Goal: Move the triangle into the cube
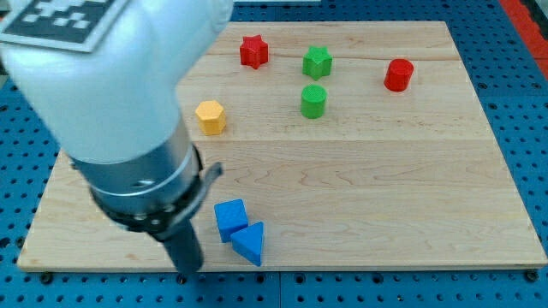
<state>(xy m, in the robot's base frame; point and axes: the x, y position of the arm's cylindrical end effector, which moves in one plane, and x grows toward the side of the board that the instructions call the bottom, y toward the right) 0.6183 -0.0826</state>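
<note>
A blue triangle (pixel 249 243) lies near the view's bottom edge of the wooden board (pixel 385 188). A blue cube (pixel 229 216) sits just up and to the left of it, and the two touch. My tip (pixel 190 270) is at the end of the dark rod, at the view's bottom, to the left of both blue blocks. A small gap separates it from the triangle. The arm's large white and grey body covers the view's top left.
A red star (pixel 253 50) and a green star (pixel 317 62) lie near the view's top. A green cylinder (pixel 313 101) sits below the green star. A red cylinder (pixel 398 74) is at the top right. A yellow hexagon (pixel 210 116) is left of centre.
</note>
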